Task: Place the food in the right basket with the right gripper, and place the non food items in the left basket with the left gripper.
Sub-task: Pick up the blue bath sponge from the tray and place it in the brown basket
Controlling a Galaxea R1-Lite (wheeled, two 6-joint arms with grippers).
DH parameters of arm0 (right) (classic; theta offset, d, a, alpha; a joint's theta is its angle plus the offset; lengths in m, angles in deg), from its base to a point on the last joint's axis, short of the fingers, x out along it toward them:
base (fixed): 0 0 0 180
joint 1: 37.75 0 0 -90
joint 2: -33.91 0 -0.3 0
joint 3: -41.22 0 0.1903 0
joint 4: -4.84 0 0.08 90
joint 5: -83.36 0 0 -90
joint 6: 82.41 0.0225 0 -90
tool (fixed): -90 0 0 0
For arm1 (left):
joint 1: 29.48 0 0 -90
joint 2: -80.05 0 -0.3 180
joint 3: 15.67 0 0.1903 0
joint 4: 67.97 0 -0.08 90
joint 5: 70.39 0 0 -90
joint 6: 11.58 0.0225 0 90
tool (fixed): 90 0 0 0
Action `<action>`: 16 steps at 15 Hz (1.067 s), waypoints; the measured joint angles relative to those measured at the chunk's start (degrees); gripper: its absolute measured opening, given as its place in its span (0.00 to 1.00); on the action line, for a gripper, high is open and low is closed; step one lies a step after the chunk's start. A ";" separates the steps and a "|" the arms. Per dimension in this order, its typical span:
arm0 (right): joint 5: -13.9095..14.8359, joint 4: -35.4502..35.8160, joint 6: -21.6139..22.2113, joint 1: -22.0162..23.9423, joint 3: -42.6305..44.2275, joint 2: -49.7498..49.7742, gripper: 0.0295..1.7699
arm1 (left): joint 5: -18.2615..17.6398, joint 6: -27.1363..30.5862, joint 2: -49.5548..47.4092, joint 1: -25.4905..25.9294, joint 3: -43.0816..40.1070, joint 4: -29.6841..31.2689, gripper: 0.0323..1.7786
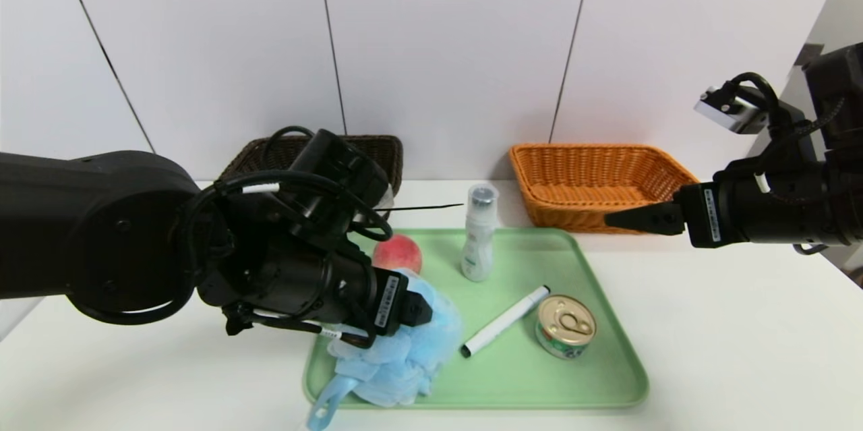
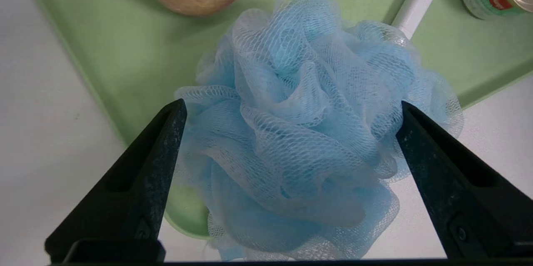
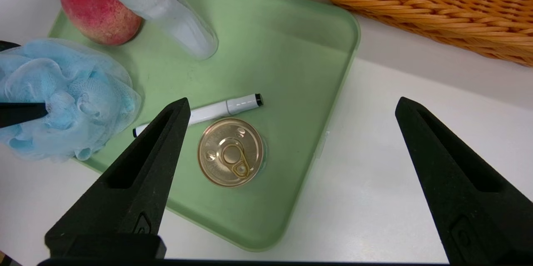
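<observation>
The green tray [image 1: 593,350] holds everything: the bath puff [image 2: 300,133] at its near left corner, spilling over the rim onto the white table [image 1: 741,350], the peach [image 1: 398,253] behind it, the upright white bottle [image 1: 478,242] farther back, and the marker pen [image 1: 506,320] lying beside the tin can [image 1: 566,326] toward the right. Both baskets stand behind the tray. The orange-tan basket [image 1: 593,181] on the right looks empty; the dark brown basket [image 1: 377,151] on the left is mostly hidden by the arm, so its contents cannot be told.

The left gripper [image 2: 287,112] hovers just over the puff, its fingers spread wide to either side of the mesh, holding nothing. The right gripper [image 3: 291,108] hangs near the orange-tan basket, above the tray's right edge, equally wide apart and empty.

The puff will likely be very light, soft and springy: it should crush under the fingers rather than resist, so a deep bite through the dense gathered middle looks safer than pinching the loose outer frills, which could slip free. Its loop [image 1: 322,407] trails off the tray and may snag on the rim
</observation>
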 joint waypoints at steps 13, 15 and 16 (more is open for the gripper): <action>-0.10 0.06 -0.05 0.05 -1.00 0.63 0.96 | 0.06 -0.48 3.91 -1.07 -1.57 1.07 0.95; -0.10 0.06 -0.10 0.05 -1.00 0.66 0.96 | 0.05 -0.48 4.35 -1.23 -1.57 1.49 0.75; -0.10 0.04 -0.10 0.05 -1.00 0.66 0.96 | 0.05 -0.46 4.55 -1.34 -1.57 2.04 0.66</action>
